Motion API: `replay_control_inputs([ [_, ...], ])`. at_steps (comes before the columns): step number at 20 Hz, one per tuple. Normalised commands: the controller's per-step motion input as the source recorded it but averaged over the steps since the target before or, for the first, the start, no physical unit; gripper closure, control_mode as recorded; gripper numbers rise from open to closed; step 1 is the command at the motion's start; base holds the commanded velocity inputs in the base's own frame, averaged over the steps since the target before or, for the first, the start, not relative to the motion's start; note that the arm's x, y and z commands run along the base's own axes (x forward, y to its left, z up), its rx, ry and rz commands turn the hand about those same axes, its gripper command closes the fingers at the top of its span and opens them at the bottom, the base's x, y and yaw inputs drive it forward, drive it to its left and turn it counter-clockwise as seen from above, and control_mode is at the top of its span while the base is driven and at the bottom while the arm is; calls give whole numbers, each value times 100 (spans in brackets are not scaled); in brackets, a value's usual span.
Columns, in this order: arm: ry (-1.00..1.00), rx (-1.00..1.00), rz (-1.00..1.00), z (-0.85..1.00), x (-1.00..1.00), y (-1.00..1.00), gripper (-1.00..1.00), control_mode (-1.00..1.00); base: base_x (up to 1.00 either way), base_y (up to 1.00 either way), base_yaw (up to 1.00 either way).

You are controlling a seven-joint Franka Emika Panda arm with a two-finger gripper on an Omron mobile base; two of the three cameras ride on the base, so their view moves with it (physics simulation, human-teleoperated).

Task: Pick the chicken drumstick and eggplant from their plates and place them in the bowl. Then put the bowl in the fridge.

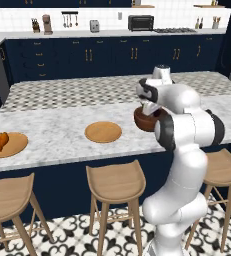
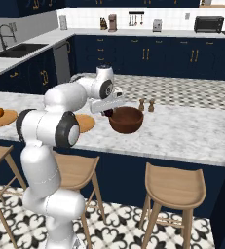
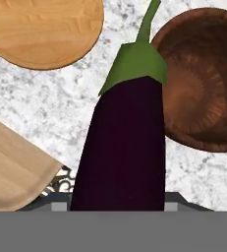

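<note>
Eggplant [image 3: 122, 142] gripped in gripper [image 2: 108, 113], held above counter [image 1: 57, 135] just beside bowl [image 2: 126, 120]; fingertips hidden behind eggplant. Bowl half-hidden by arm in left view. Drumstick [image 1: 2, 140] on far plate [image 1: 14, 147].

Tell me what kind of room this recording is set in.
A rendered home kitchen, by the look of it: a marble island counter with wooden stools tucked under it, navy cabinets along the back wall, and a toaster oven on the far worktop.
</note>
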Motion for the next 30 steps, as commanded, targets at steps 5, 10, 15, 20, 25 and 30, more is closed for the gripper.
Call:
replay_control_inputs([
  [5, 0, 0, 0, 0, 60, -59, 100, -100, 0, 0, 0],
  [10, -4, 0, 0, -7, 32, -8, 100, -100, 0, 0, 0],
  [15, -2, 5, -2, -20, 18, 0, 100, -100, 0, 0, 0],
  [20, -15, 11, -3, -43, -1, -3, 100, -100, 0, 0, 0],
  [25, -16, 4, -9, -29, 24, -1, 100, -100, 0, 0, 0],
  [30, 0, 1, -7, 0, 20, -3, 100, -100, 0, 0, 0],
])
